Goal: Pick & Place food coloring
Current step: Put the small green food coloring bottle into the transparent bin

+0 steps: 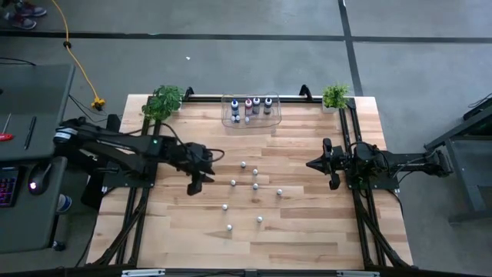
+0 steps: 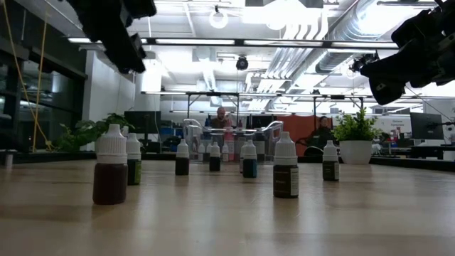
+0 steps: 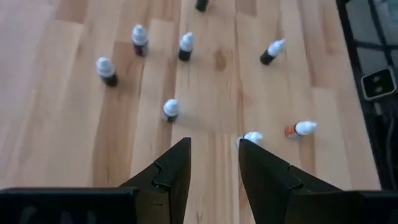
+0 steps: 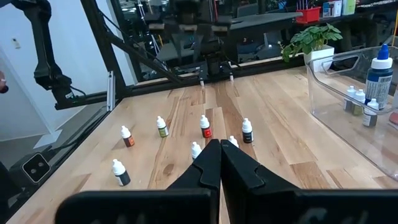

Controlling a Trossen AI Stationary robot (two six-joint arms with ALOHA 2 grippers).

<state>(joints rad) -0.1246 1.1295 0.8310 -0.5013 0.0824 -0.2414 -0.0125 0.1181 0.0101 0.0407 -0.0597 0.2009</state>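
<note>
holding bottles (image 1: 247,108): clear bin (image 1: 274,117)

My right tool (image 4: 219,163) has its fingers pressed together over the bench (image 4: 280,118). Ahead at twelve o'clock, small food coloring bottles (image 4: 205,126) stand scattered upright. At two o'clock a clear bin (image 4: 339,102) holds a larger blue bottle (image 4: 377,73); a potted plant (image 4: 311,40) sits beyond.

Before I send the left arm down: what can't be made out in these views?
- High view: the loose small bottles are too small to tell liquid colours.
- High view: the clear bin holds bottles; the small ones are too small to count.
- Left wrist view: one bottle is partly hidden by the left gripper, jaws apart.
- Low view: both grippers cut off by the top edge.
</note>
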